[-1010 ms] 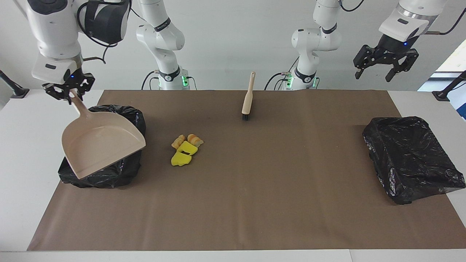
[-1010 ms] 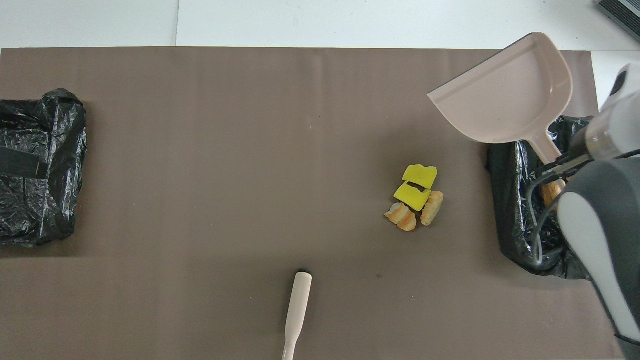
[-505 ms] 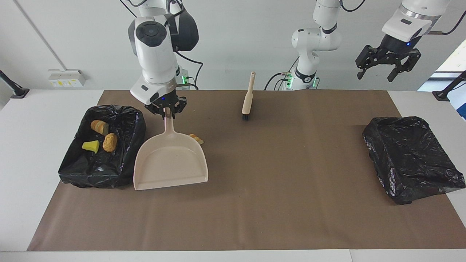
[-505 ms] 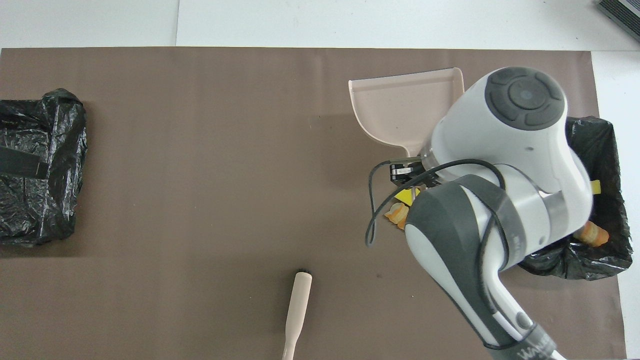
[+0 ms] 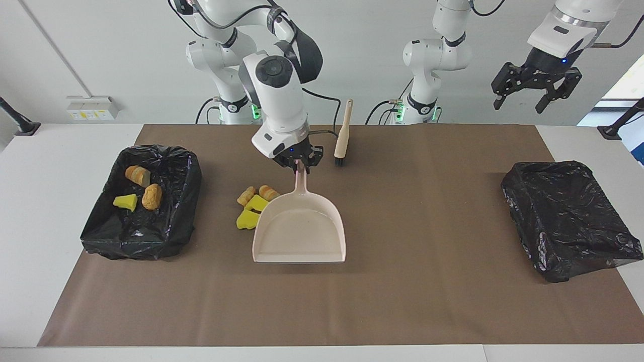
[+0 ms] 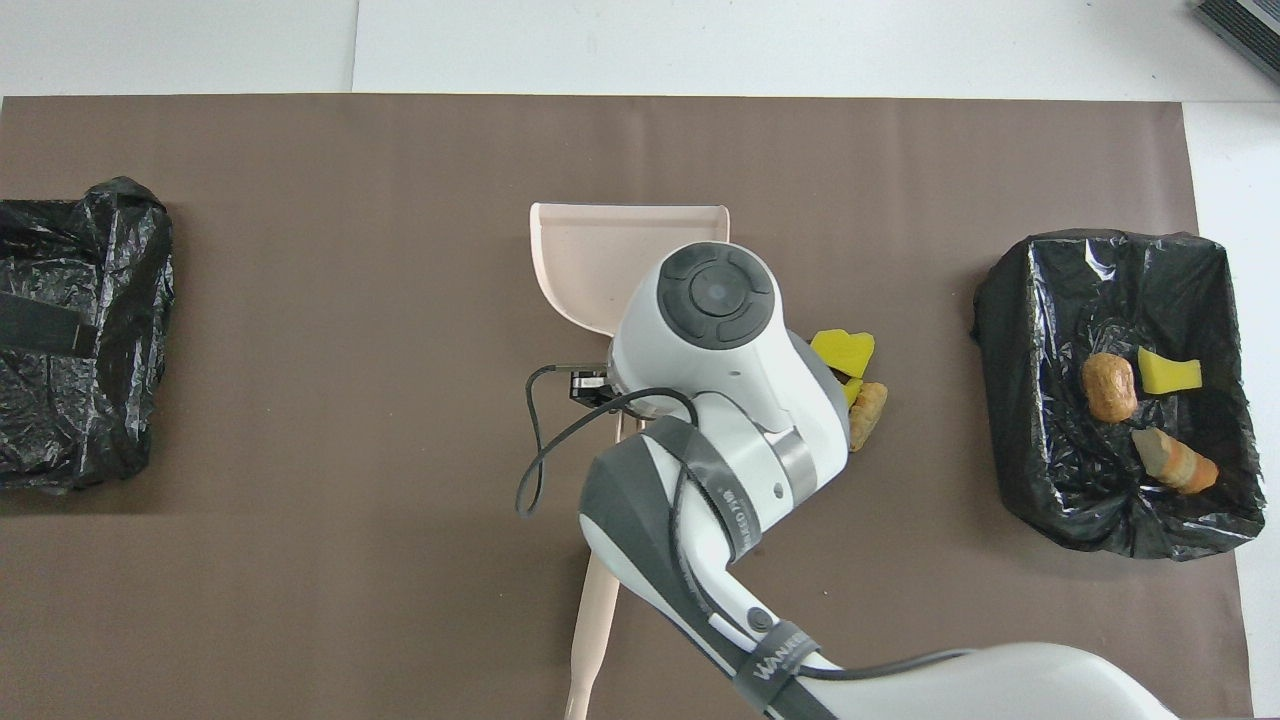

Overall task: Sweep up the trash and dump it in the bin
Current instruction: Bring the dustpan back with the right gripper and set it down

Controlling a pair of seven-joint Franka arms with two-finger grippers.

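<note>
The black bag-lined bin [image 5: 138, 201] at the right arm's end of the table holds three pieces. The right gripper [image 5: 299, 163] clenches the beige plastic dustpan [image 5: 300, 229] mid-table, clear of the remaining yellow-and-orange trash [image 5: 255, 205]. The left gripper [image 5: 537, 88] waits spread open, aloft. Next, likely fetching the beige hand brush [image 5: 343, 134] to sweep.

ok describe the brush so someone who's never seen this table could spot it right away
Start from the brown mat covering the table and go to the middle of its edge nearest the robots. There lies the brush, nearer the robots than the dustpan that the right end effector holds by its handle. It is the only slim beige stick, with a short tuft of black bristles.
</note>
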